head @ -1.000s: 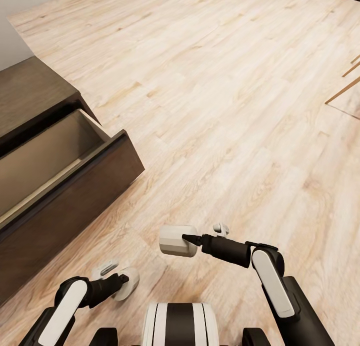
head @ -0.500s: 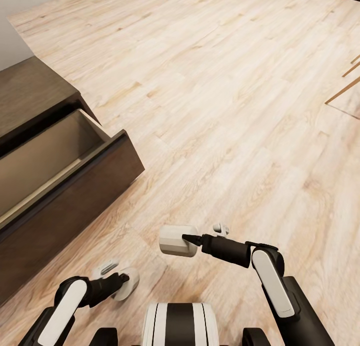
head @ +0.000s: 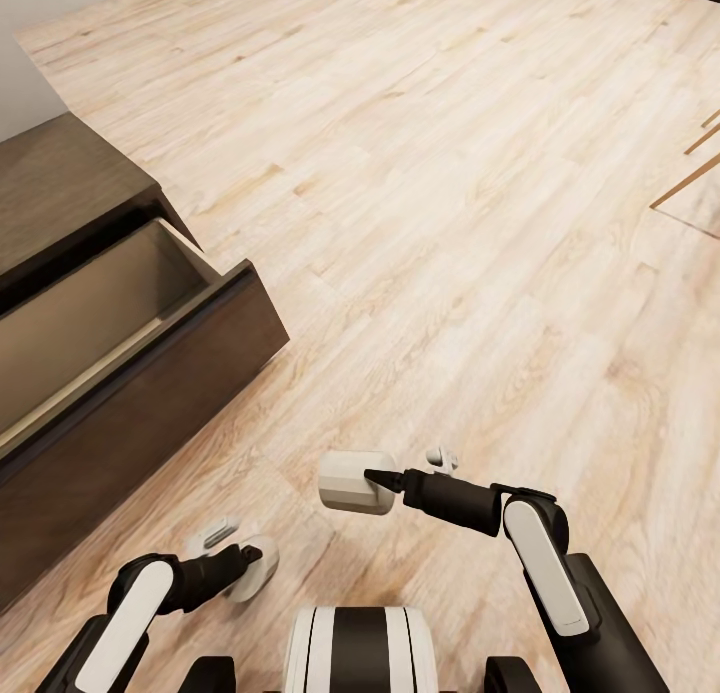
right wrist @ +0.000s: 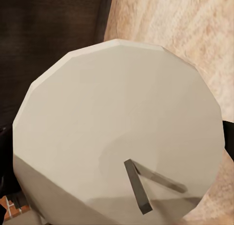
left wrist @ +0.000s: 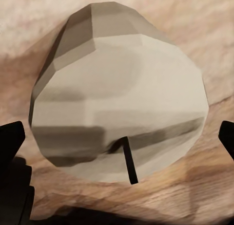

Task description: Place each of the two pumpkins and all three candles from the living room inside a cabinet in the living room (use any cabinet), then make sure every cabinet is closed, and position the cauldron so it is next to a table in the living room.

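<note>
Head view, looking down over both my arms: the long, low dark-brown wood cabinet (head: 60, 188) stands at my left with one drawer (head: 120, 323) pulled out, its pale beige inside showing, and I cannot make out anything lying in it. My right gripper (head: 372, 481) holds a short, stubby pale grey-white candle (head: 355, 481) out over the light plank floor (head: 450, 223), near the front corner of the open drawer but apart from it. In the right wrist view this candle (right wrist: 119, 137) faces me end-on, its dark wick visible, with a dark fingertip (right wrist: 228, 140) pressed at one side; the jaws are clamped on it. My left gripper (head: 245, 563), low beside my trunk, holds a second pale grey-white candle (head: 255, 568). In the left wrist view that second candle (left wrist: 117, 98) sits between the black fingertips (left wrist: 12, 142), wick towards the camera, over the floor; the jaws are spread to its width and closed on it. Thin tan furniture legs (head: 690, 173) stand at the far right.
</note>
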Available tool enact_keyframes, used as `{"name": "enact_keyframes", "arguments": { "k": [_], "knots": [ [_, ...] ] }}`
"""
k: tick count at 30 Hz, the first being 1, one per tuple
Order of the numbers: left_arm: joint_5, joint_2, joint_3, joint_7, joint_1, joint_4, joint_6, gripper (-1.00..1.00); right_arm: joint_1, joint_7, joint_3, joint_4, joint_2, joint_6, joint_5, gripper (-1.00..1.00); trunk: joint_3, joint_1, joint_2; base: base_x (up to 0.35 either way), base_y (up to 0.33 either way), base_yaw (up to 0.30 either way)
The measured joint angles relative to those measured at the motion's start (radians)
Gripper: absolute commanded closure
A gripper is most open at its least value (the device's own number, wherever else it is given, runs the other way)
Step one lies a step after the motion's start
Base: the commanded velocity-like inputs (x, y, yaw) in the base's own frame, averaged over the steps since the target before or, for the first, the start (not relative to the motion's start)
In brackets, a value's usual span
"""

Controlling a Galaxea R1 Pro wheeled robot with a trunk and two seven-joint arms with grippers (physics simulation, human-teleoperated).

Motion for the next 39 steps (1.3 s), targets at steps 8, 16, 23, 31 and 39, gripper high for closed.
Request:
{"name": "enact_keyframes", "arguments": {
  "k": [8, 16, 23, 31, 39],
  "knots": [
    [-0.002, -0.001, 0.000, 0.002, 0.000, 0.001, 0.000, -1.00, 0.000, 0.000, 0.000, 0.000, 0.000, -0.001, 0.001, 1.00, -0.015, 0.002, -0.001, 0.000, 0.000, 0.000],
    [-0.001, -0.003, 0.000, 0.001, 0.000, 0.001, 0.000, -1.00, 0.000, 0.000, 0.000, 0.000, 0.000, -0.001, 0.001, 1.00, -0.015, 0.002, -0.001, 0.000, 0.000, 0.000],
    [0.030, -0.003, -0.001, -0.008, 0.000, -0.003, -0.009, -1.00, 0.000, 0.000, 0.000, 0.000, 0.000, -0.001, 0.001, 1.00, -0.031, 0.003, -0.002, 0.000, 0.000, 0.000],
    [0.031, -0.002, -0.001, -0.010, 0.000, -0.002, -0.009, -1.00, 0.000, 0.000, 0.000, 0.000, 0.000, -0.001, 0.000, 1.00, -0.031, 0.003, -0.002, 0.000, 0.000, 0.000],
    [0.031, -0.002, -0.001, -0.011, 0.000, -0.023, -0.009, -1.00, 0.000, 0.000, 0.000, 0.000, 0.000, -0.001, 0.003, 1.00, -0.042, 0.005, -0.003, 0.000, 0.000, 0.000]
  ]
}}
